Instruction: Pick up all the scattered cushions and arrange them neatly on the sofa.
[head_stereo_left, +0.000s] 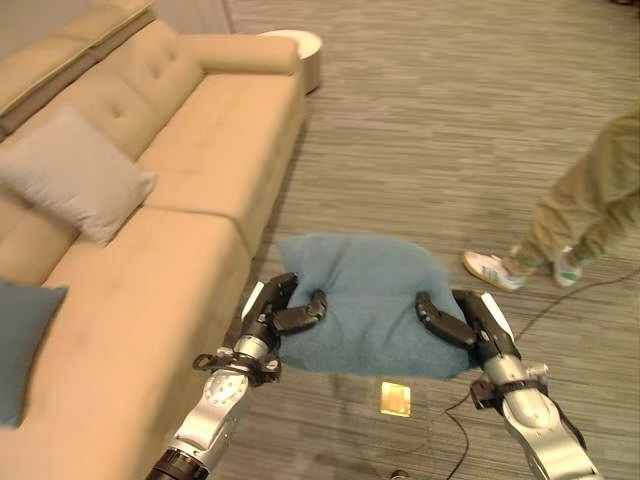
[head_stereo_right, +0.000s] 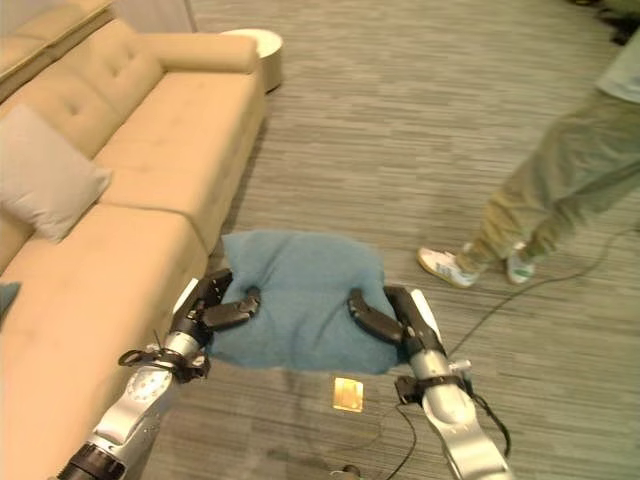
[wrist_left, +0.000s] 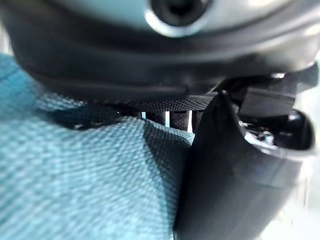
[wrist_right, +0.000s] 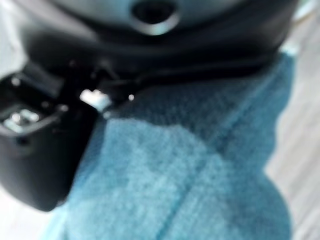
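Observation:
A large teal cushion (head_stereo_left: 365, 290) hangs between my two hands well above the carpet, beside the front of the beige sofa (head_stereo_left: 190, 170). My left hand (head_stereo_left: 278, 312) clamps its left edge, thumb curled over the top of the fabric (wrist_left: 90, 180). My right hand (head_stereo_left: 455, 322) grips the right edge the same way, with teal cloth (wrist_right: 190, 170) pressed against its palm. A grey cushion (head_stereo_left: 75, 175) leans on the sofa's backrest. Another teal cushion (head_stereo_left: 22, 345) rests at the sofa's near left end.
A person in olive trousers (head_stereo_left: 590, 200) and white shoes (head_stereo_left: 495, 268) stands on the carpet to the right. A small yellow card (head_stereo_left: 396, 398) lies on the floor below the cushion. A round white side table (head_stereo_left: 300, 50) stands past the sofa's armrest.

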